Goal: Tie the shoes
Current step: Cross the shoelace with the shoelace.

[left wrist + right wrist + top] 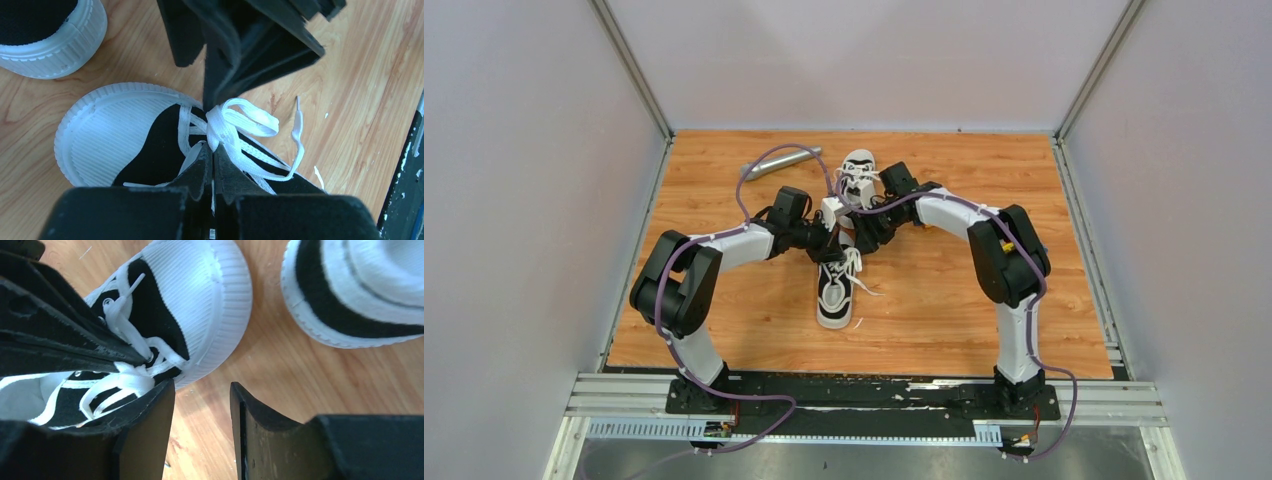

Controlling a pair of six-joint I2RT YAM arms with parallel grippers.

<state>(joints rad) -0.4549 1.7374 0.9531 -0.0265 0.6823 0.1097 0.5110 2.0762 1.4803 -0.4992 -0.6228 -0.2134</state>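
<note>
**Left gripper** (212,152): jaws pressed together, pinching the laces (250,117) where they cross over the near shoe's throat.

**Right gripper** (202,390): jaws partly apart. Only bare wood shows between them and nothing is held. It comes down at the same lace crossing from the opposite side. Whether it touches the lace cannot be told.

**Table** (1061,315): wood-grain top, walled in grey on three sides.

**Near shoe** (834,295):
- It is a black-and-white low-top with a white ribbed toe cap, standing upright on its sole at the table's middle.
- Both grippers meet over its front half.
- Its long axis runs near to far, leaning slightly right at the far end.
- The heel opening faces the arm bases and the toe cap points away, towards the far shoe.

**Far shoe** (857,178):
- It matches the near shoe and stands just beyond it, roughly in line on the same near-to-far axis.
- A strip of wood shows between it and the near shoe's toe cap.
- Which end is the toe cannot be told.

**Grey tube** (779,160): lies on its side to the left of the far shoe, apart from it. Its long axis runs mostly left to right.

**Laces**:
- They are flat and white, with one loop standing out beside the pinched crossing.
- Loose lengths spill off the near shoe's right side onto the wood.

**Lace tip** (298,102): the stiff end of one free length, pointing up and clear of the shoe.
</note>
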